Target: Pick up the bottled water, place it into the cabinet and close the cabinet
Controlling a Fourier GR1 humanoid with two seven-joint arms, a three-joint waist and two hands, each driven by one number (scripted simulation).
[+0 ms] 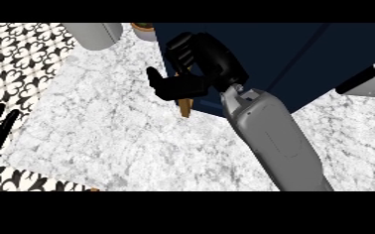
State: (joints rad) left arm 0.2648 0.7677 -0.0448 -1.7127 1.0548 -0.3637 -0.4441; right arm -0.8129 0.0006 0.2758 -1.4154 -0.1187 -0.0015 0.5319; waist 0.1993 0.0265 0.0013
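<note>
Right hand (pixel 192 62) — black, on a grey forearm (pixel 275 139) rising from the lower edge — lies against the left edge of the dark blue cabinet (pixel 293 59), fingers curled, thumb pointing left. A small brown piece (pixel 185 107) shows just below the hand, beside the cabinet's corner. White marble counter (pixel 124 139) spreads left of and below the cabinet. Grey cylinder (pixel 93 33) stands well left of the cabinet at the top edge; a brown-rimmed pot (pixel 145 29) sits just beside the cabinet. Left hand (pixel 6 124) — only dark fingers at the far left edge.
</note>
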